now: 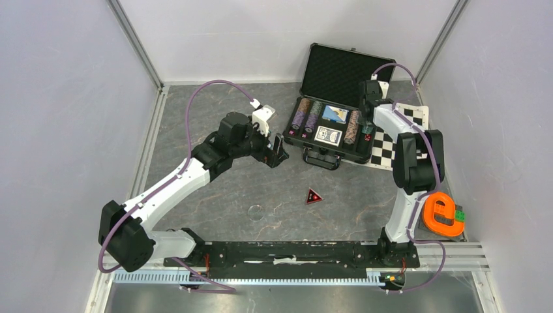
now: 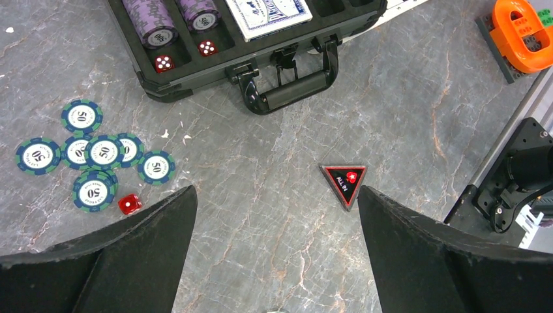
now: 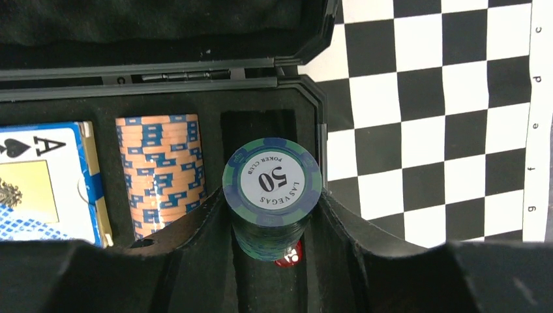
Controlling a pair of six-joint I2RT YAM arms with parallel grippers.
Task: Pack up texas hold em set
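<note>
The black poker case (image 1: 312,154) lies open at the back right, holding purple chips (image 2: 156,23), orange chips (image 3: 160,169) and card decks (image 3: 45,182). My right gripper (image 3: 272,212) is shut on a stack of green-blue 50 chips (image 3: 272,186) at the case's rightmost slot, above a red die (image 3: 290,255). My left gripper (image 2: 277,195) is open and empty above the table in front of the case. Several loose 50 chips (image 2: 91,156) and a red die (image 2: 129,204) lie to its left. A black-and-red triangular ALL IN marker (image 2: 344,182) lies by its right finger.
A checkerboard mat (image 3: 424,117) lies under and right of the case. An orange block (image 1: 443,214) sits at the right near the right arm's base. A small clear disc (image 1: 256,211) lies on the table. The case handle (image 2: 293,91) faces the arms.
</note>
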